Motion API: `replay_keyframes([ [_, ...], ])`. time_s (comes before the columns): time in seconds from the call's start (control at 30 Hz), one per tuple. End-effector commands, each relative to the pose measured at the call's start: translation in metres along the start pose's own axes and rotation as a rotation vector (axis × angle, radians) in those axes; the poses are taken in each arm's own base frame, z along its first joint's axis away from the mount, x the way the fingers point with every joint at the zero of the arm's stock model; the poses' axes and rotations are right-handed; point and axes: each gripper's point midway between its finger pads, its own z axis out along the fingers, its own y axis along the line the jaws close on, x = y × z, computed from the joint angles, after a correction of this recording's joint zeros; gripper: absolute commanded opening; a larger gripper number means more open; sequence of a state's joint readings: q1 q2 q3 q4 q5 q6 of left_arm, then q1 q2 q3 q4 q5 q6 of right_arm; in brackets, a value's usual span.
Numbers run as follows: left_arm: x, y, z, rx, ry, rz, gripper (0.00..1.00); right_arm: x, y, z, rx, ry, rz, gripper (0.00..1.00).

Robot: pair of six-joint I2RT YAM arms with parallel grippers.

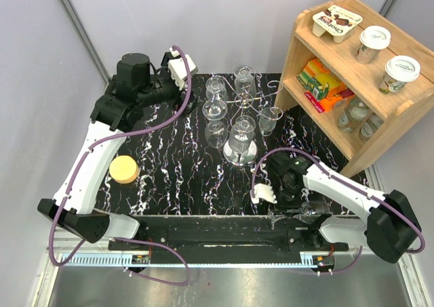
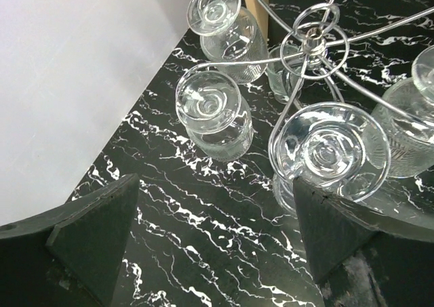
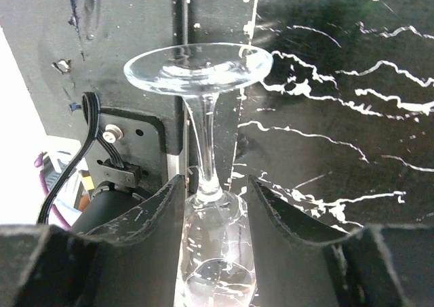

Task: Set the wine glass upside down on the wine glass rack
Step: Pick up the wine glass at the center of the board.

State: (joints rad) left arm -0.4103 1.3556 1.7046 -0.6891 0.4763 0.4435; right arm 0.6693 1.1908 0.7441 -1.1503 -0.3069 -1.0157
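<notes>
Grey walls; black white-veined marble tabletop. A yellow round disc lay at the left. Your left gripper hung spread wide just beside the chrome wire wine glass rack, which carried inverted glasses mid-table. Your right gripper stood part open around the clear wine glass at the bowl's neck, at the table's near edge. Its long axis ran across the fingers, foot to the left, bowl to the right. Bare marble lay between it and the rack. A tall wooden shelf unit crowded the right edge.
</notes>
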Motion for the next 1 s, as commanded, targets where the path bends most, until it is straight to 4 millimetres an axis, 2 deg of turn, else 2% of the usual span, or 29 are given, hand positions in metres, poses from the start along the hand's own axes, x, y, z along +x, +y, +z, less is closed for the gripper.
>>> replay_keyframes([
  [0.0,-0.001,0.013,-0.002,-0.059,0.004,0.035,0.99,-0.004,0.007,0.003,-0.047,0.024,-0.072,0.47],
  [0.27,0.007,0.019,0.002,-0.078,0.031,0.041,0.99,-0.009,0.011,0.013,-0.074,0.046,-0.104,0.47],
  [0.63,0.006,0.021,0.004,-0.082,0.031,0.040,0.99,-0.003,0.000,0.025,-0.027,0.085,-0.085,0.47],
  [0.87,0.006,0.020,0.004,-0.080,0.028,0.041,0.99,-0.007,-0.014,0.028,0.029,0.079,-0.099,0.42],
  [0.97,0.005,0.020,0.002,-0.080,0.024,0.048,0.99,-0.003,-0.022,0.029,0.062,0.095,-0.134,0.35],
])
